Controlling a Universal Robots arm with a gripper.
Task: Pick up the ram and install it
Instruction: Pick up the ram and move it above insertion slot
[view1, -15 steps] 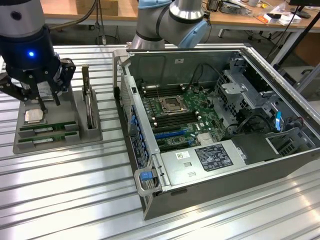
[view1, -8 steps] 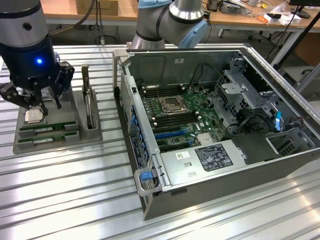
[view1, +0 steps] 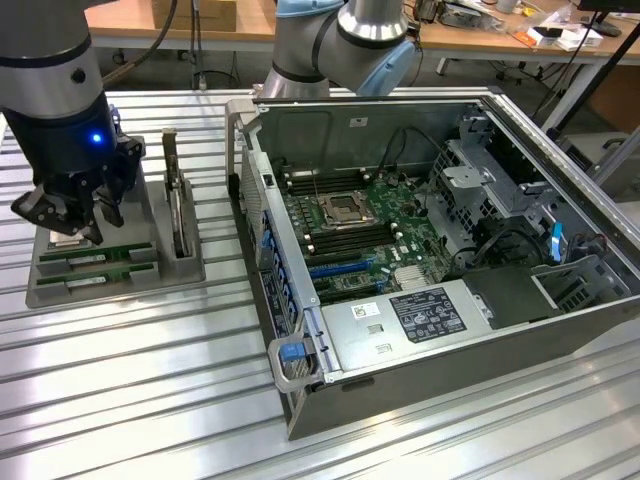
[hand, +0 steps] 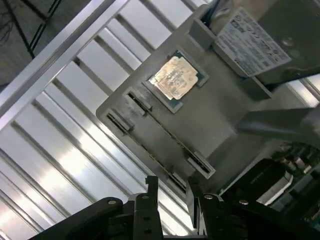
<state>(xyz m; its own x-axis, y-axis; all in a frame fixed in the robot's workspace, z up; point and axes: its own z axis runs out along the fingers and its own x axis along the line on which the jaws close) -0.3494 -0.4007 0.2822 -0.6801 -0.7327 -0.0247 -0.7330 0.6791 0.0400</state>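
The ram, a long, thin green circuit-board stick (view1: 97, 250), stands on edge in a slot of the grey holder block (view1: 112, 292) at the exterior view's left, a second stick just beside it. I'd judge it light, stiff and fragile, best pinched across its flat faces near the middle. The black claw (view1: 70, 222) hangs right above it, fingers parted a little and empty, with the open grey computer case (view1: 560, 330) well apart on the right.
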